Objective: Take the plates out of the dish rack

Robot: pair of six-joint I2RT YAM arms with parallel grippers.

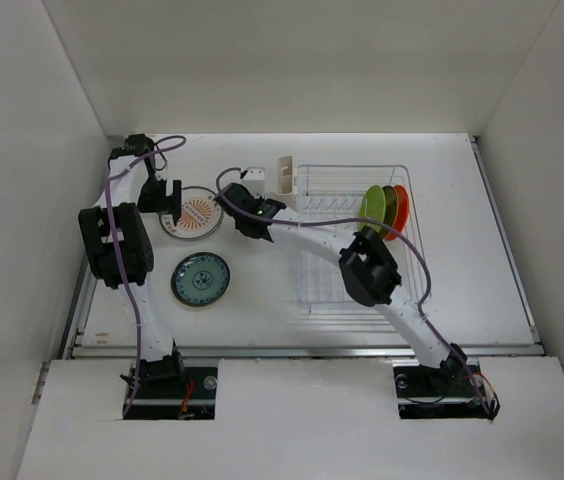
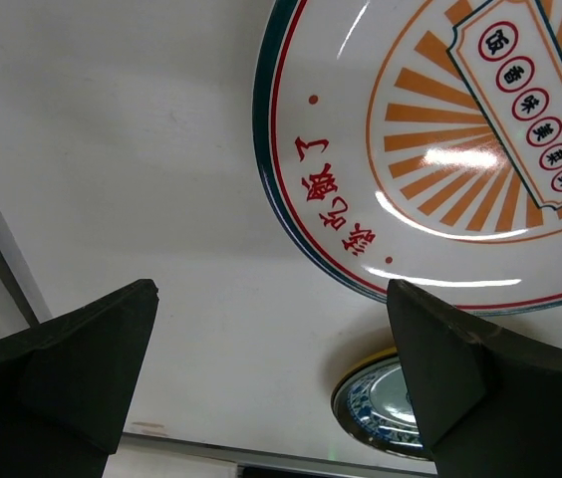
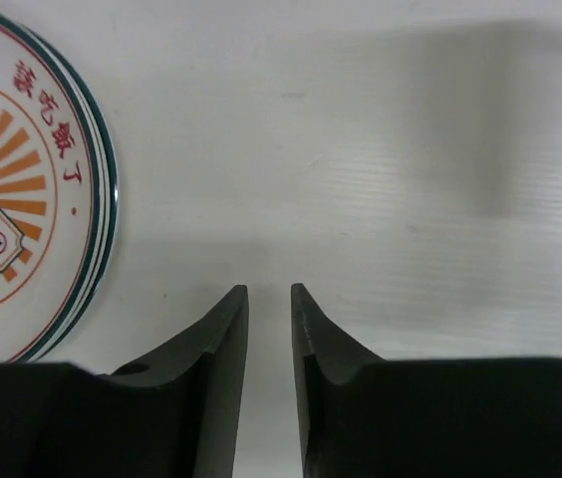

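Note:
The white plate with the orange centre (image 1: 195, 216) lies flat on the table on top of a teal-rimmed plate. My left gripper (image 2: 271, 294) hangs open at its left edge (image 2: 440, 139), holding nothing. My right gripper (image 3: 269, 289) hovers just right of that plate (image 3: 12, 229), its jaws a narrow gap apart over bare table. A teal patterned plate (image 1: 201, 279) lies nearer the front, with a yellow rim showing under it (image 2: 381, 398). In the wire dish rack (image 1: 414, 262) a lime green plate (image 1: 371, 208), a darker one and an orange plate (image 1: 402, 211) stand on edge.
A cream plastic cup (image 1: 285, 173) hangs on the rack's back left corner. White walls close in the table on the left, back and right. My right arm (image 1: 367, 265) stretches across the rack's left part.

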